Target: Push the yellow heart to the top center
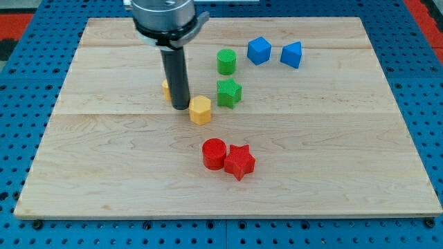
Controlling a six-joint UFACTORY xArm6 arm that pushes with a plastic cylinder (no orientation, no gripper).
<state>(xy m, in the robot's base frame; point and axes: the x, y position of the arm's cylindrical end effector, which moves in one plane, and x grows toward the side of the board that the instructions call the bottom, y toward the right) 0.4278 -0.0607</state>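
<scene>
My tip (pixel 181 107) rests on the wooden board (pixel 104 159), left of centre. A yellow block (pixel 166 88) sits just behind the rod on the view's left and is mostly hidden, so its shape cannot be made out. A yellow hexagon-like block (pixel 200 110) lies right beside my tip on the view's right, close to touching it.
A green star (pixel 228 92) sits right of the yellow block, with a green cylinder (pixel 226 61) above it. Two blue blocks (pixel 259 50) (pixel 292 54) lie near the top right. A red cylinder (pixel 214 153) and a red star (pixel 239 161) touch at lower centre.
</scene>
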